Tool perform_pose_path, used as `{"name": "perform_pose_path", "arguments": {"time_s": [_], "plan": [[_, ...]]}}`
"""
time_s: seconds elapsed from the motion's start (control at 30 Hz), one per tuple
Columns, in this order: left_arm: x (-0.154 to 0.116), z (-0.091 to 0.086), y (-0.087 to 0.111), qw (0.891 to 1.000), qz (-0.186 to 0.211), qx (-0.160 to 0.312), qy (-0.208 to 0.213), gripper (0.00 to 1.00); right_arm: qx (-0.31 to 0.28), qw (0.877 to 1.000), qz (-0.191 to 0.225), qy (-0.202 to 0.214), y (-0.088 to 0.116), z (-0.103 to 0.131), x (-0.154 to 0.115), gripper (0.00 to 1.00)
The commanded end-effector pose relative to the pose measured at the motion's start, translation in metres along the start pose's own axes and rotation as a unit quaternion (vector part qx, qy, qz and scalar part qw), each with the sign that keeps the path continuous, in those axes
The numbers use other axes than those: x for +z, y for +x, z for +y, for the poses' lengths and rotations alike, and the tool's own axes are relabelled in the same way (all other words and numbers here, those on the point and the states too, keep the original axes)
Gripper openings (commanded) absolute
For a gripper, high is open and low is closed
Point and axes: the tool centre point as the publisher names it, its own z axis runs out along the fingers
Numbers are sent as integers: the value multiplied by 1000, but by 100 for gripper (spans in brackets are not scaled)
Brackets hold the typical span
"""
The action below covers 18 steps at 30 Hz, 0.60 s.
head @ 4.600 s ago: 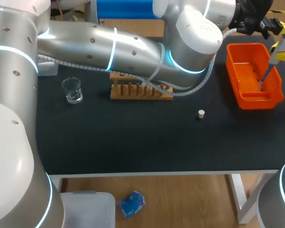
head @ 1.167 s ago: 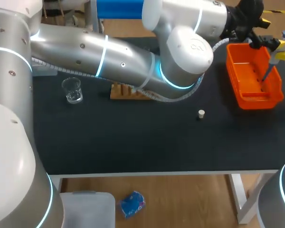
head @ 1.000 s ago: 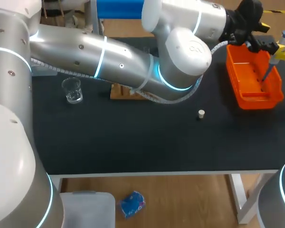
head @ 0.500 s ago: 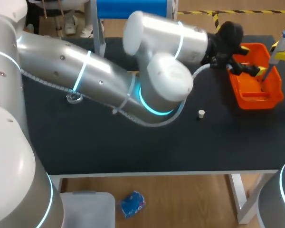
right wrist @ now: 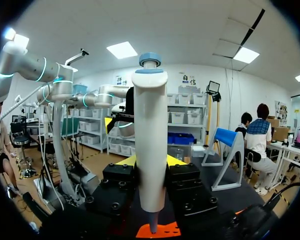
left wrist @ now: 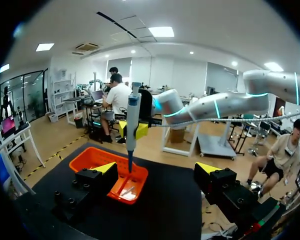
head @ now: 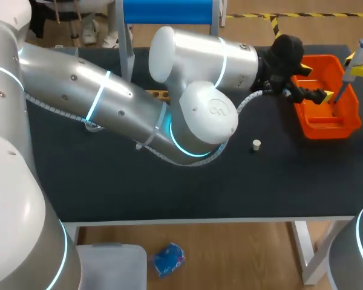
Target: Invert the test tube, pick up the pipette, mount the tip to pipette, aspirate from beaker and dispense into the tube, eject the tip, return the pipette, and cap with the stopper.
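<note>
Right gripper pinches the pipette across its wide white body, one yellow-tipped finger on each side, with the blue plunger cap standing free above. In the head view the same pipette hangs tilted at the table's far right corner, its thin lower end in the air above the orange bin. Left gripper — fingers spread wide, nothing between them — sits just beside the bin, with the pipette ahead of it and apart from both fingers. Stopper lies on the black table, apart from the bin.

Handling, our judgement: the pipette is light, rigid plastic with a smooth body, so it could slide or pivot in a two-point pinch. The best hold is where we have it, on the broad upper body below the plunger. The slim shaft looks the weak part and should take no side load against the bin wall. Plunger and ejector should be left uncovered. Whether a tip sits on the shaft end we cannot tell — too small. A small clear piece lies on the bin floor in the left wrist view; we cannot identify it.
</note>
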Motion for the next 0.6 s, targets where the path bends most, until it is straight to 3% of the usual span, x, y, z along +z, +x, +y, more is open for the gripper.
{"name": "perform_pose_path", "arguments": {"time_s": [0.03, 0.17, 0.37, 0.47, 0.53, 0.6], "plan": [[-1, 32, -9, 983, 13, -5, 183, 100, 0, 1000, 2, 2, -1, 1, -1, 0], [-22, 57, -9, 979, -32, -76, 188, 100, 0, 1000, 2, 2, -1, 1, -1, 0], [-45, 75, -13, 972, -72, -102, 197, 100, 0, 1000, 2, 2, -1, 1, -1, 0], [-51, 77, -17, 973, -54, -81, 210, 100, 0, 1000, 2, 2, -1, 1, -1, 0], [-51, 73, -22, 972, -6, -38, 231, 100, 0, 1000, 2, 2, -1, 1, -1, 0], [-49, 71, -26, 977, 38, -25, 210, 100, 0, 1000, 2, 2, -1, 1, -1, 0]]}}
